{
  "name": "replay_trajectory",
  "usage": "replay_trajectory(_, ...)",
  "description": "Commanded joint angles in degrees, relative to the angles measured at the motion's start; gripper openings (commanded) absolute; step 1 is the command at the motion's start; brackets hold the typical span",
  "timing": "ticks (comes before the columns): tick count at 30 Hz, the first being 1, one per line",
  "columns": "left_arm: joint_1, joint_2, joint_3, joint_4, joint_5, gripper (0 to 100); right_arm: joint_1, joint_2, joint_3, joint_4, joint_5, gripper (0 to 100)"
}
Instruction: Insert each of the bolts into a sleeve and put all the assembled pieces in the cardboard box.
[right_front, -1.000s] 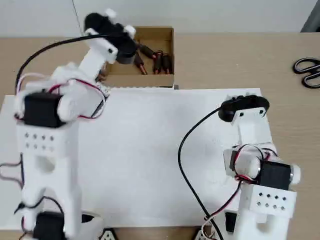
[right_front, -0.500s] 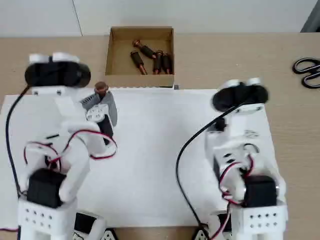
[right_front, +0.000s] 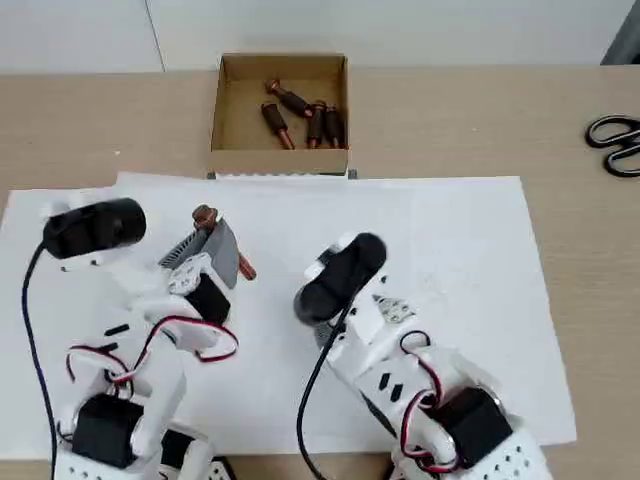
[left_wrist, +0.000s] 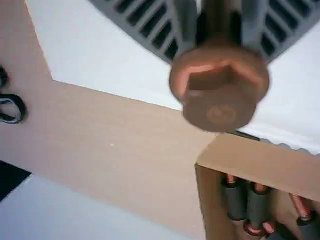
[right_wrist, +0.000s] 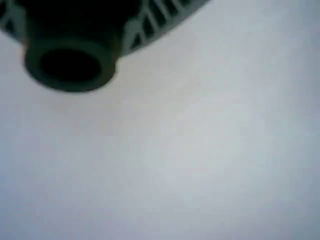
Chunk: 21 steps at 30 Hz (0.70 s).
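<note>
My left gripper (right_front: 214, 250) is shut on a copper bolt (right_front: 205, 215) above the white paper at the near left; the bolt's hex head (left_wrist: 218, 86) points toward the cardboard box (right_front: 280, 160). The bolt's threaded tip (right_front: 245, 269) sticks out behind the grey fingers (left_wrist: 145, 25). My right gripper (right_wrist: 75, 20) is shut on a black sleeve (right_wrist: 70, 64), whose open end hangs just over the paper. The right arm's black wrist camera (right_front: 340, 275) sits near the table's middle, hiding the sleeve from above. Several assembled pieces (right_front: 305, 112) lie in the box.
A white paper sheet (right_front: 440, 230) covers the work area. Scissors (right_front: 615, 145) lie on the bare table at the far right. The box's corner (left_wrist: 260, 165) and its pieces (left_wrist: 250, 205) appear past the bolt head.
The left arm drew back from the box toward the near left with the bolt in its gripper. The right arm swung left from the paper's right side toward the middle.
</note>
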Motion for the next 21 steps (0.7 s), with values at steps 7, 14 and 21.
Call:
replay_trajectory(7,9.23,-2.99,-0.04,-1.76,3.08,0,-2.51,-0.66,-0.09,-1.19,2.90,0.4)
replay_trajectory(14,12.48,-2.99,-0.04,-1.76,3.08,0,-2.77,-0.66,-0.09,-4.53,3.34,0.4)
replay_trajectory(21,13.27,-2.90,-0.04,-1.76,3.16,0,-2.77,-0.66,-0.09,-6.11,3.25,0.4)
